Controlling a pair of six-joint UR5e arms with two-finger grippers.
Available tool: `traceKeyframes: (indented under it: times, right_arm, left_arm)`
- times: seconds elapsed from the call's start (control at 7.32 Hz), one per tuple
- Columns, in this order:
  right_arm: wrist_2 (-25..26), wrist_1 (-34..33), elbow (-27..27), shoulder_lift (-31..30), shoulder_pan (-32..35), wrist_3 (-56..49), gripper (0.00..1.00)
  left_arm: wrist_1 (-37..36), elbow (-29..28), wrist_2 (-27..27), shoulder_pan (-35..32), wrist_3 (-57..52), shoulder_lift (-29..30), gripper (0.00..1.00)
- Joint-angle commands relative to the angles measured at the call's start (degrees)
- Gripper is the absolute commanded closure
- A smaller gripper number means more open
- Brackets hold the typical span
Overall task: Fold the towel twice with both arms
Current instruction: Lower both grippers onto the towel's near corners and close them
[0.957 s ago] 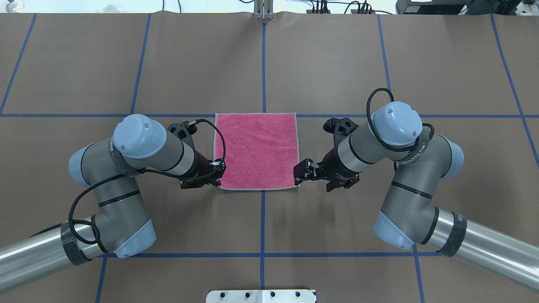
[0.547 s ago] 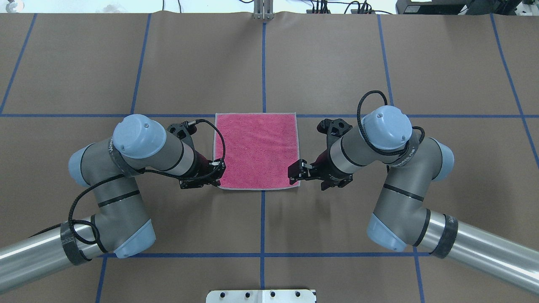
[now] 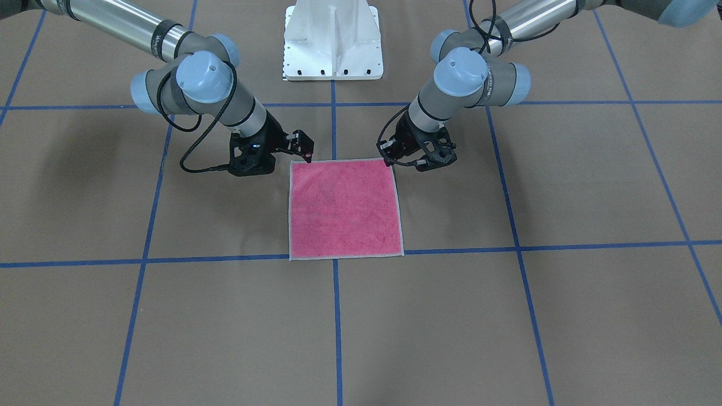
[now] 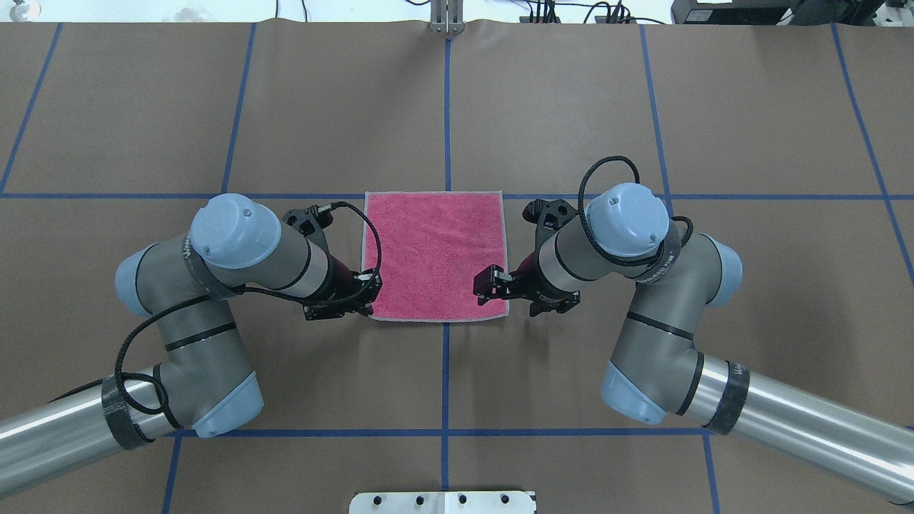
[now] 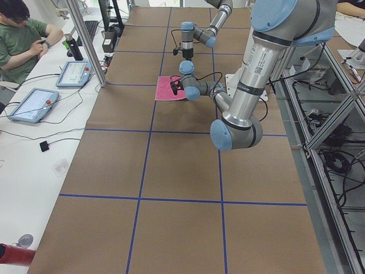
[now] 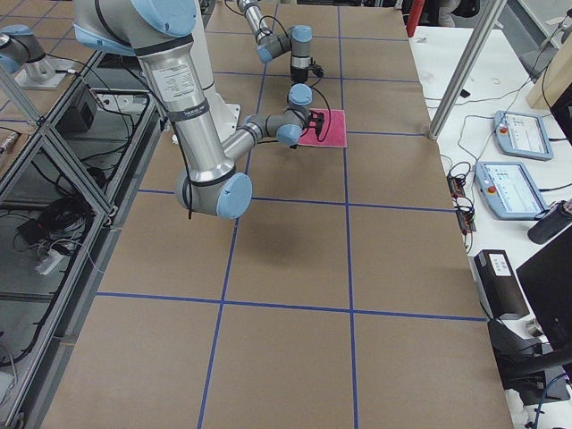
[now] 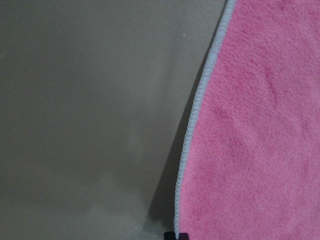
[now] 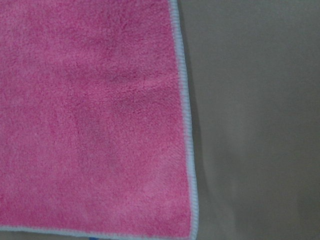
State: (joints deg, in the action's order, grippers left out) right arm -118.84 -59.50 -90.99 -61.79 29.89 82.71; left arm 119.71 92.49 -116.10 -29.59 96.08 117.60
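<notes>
The towel point(image 4: 435, 250) lies flat, pink face up, at the middle of the table; it also shows in the front view point(image 3: 344, 208). My left gripper point(image 4: 365, 305) sits low at the towel's near left corner. In the left wrist view the light grey edging point(image 7: 200, 100) runs, slightly raised over a shadow, into a black fingertip point(image 7: 172, 235), so the gripper looks shut on that corner. My right gripper point(image 4: 487, 289) hovers open over the towel's near right corner point(image 8: 192, 220); its fingers stand apart in the front view point(image 3: 304, 149).
The white pedestal base point(image 3: 333, 39) stands behind the towel on the robot's side. Blue tape lines point(image 4: 446, 107) cross the brown table cover. A side table with tablets point(image 5: 31, 103) and an operator point(image 5: 20, 31) lies beyond the table's far edge.
My right arm has moved left, bringing its gripper from beside the towel's near right corner to over it. The left arm and the towel have not moved.
</notes>
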Motion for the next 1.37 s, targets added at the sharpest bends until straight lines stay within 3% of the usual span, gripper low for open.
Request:
traceKeyframes:
  times: [0.0,0.14,0.27,0.82,0.96,1.23]
  right_arm:
    - [0.0,-0.1,0.7,0.5,0.0,0.2,0.16]
    - [0.0,-0.1,0.7,0.6,0.0,0.3,0.28]
    - [0.0,-0.1,0.8,0.6,-0.1,2.5,0.34]
    - [0.0,0.1,2.0,1.1,-0.4,3.2,0.33]
    - [0.0,0.1,2.0,1.1,-0.4,3.2,0.37]
    - [-0.1,0.1,1.9,1.1,-0.4,3.2,0.56]
  left_arm:
    - [0.0,0.1,0.0,0.1,0.1,0.1,1.00]
    - [0.0,0.1,0.0,0.1,0.2,0.1,1.00]
    - [0.0,0.1,0.0,0.1,0.2,0.1,1.00]
    - [0.0,0.2,0.0,0.1,0.2,0.1,1.00]
    - [0.0,0.2,0.0,0.1,0.2,0.0,1.00]
    - [0.0,0.2,0.0,0.0,0.2,0.0,1.00]
